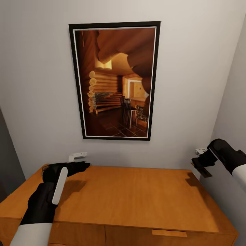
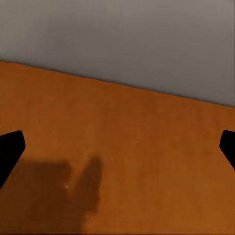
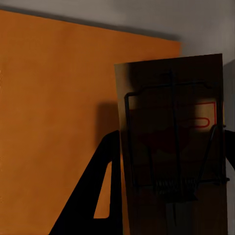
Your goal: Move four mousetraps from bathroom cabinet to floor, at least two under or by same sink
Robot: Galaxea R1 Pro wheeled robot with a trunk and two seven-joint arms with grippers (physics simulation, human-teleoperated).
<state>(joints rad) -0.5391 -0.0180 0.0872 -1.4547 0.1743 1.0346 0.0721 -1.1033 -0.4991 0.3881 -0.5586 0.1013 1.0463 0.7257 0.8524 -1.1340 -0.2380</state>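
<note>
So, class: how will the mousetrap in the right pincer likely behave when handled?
The mousetrap is a flat wooden board, so probably stiff and light. Its thin wire spring parts look snaggable and perhaps delicate. Being flat, it should lie still, not roll, once set down.

Picture [image 1: 116, 80] hangs on wall behind cabinet [image 1: 136, 198].

We count one tan wooden mousetrap [image 3: 171, 147], one orange-brown wooden cabinet [image 1: 136, 194], one black-framed log-cabin picture [image 1: 116, 80], two black grippers.

mousetrap [image 3: 171, 147] cut off at frame edge, between right tool's fingers
</note>
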